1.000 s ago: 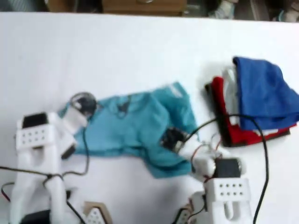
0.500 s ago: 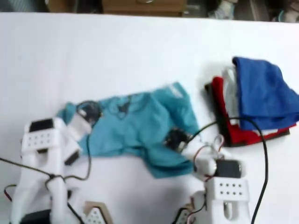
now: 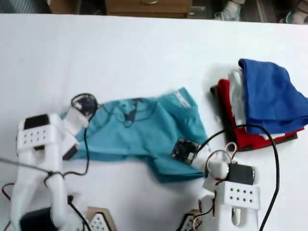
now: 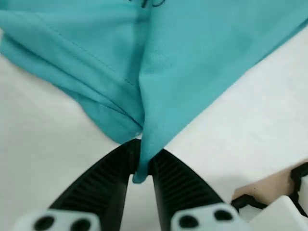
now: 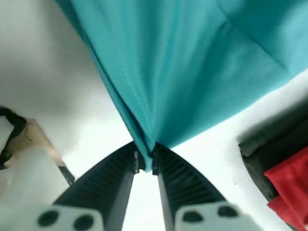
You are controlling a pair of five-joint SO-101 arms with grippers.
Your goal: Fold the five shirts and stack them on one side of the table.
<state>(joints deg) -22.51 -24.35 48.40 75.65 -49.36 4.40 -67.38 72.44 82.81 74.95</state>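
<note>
A teal shirt (image 3: pixel 139 130) lies stretched across the white table (image 3: pixel 144 53) between the two arms. My left gripper (image 4: pixel 142 150) is shut on the shirt's (image 4: pixel 202 53) left end, a fold of cloth pinched between its black fingers; the high view places it at the shirt's left edge (image 3: pixel 83 107). My right gripper (image 5: pixel 146 158) is shut on a bunched fold of the teal shirt (image 5: pixel 192 67) at its near right part (image 3: pixel 185 150). At the right, a blue shirt (image 3: pixel 269 96) tops a stack of folded shirts over white and red ones (image 3: pixel 231 120).
The stack sits on a dark base (image 5: pixel 269 144) close to the right arm. Cables loop around both arms, one (image 3: pixel 260 130) running over the stack's front. Shelving and clutter stand past the table's far edge (image 3: pixel 149 7).
The left gripper moved out and back toward the left with the shirt's end. The right gripper pulled its fold a little nearer and to the right, flattening the shirt's middle.
</note>
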